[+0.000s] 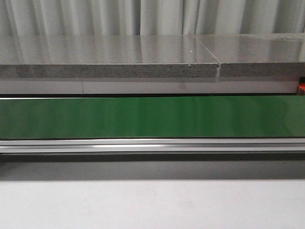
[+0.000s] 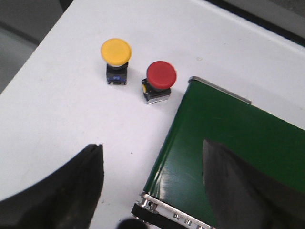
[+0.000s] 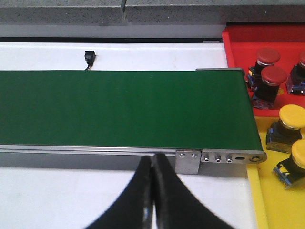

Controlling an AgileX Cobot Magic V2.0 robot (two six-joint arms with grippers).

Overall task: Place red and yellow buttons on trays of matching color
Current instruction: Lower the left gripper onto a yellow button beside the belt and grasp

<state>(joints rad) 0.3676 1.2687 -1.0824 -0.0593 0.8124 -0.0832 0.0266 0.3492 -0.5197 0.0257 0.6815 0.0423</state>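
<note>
A white table (image 1: 152, 205) carries a long green belt (image 1: 152, 117) framed by a metal rail (image 1: 152, 145); behind it runs a grey stone ledge (image 1: 109, 57) backed by pale curtains (image 1: 152, 16).

In the left wrist view a yellow button (image 2: 116, 51) and a red button (image 2: 161, 75) stand upright on bare white table near the belt's end, close together but apart. The left gripper (image 2: 152, 186) hangs over the belt's edge, jaws wide apart and holding nothing.

At the belt's other end, a red tray (image 3: 267, 47) holds red buttons and a yellow tray (image 3: 281, 195) holds yellow ones — both just beside the belt. The right gripper (image 3: 152, 200) sits before the rail, fingers pressed together, nothing between them.
</note>
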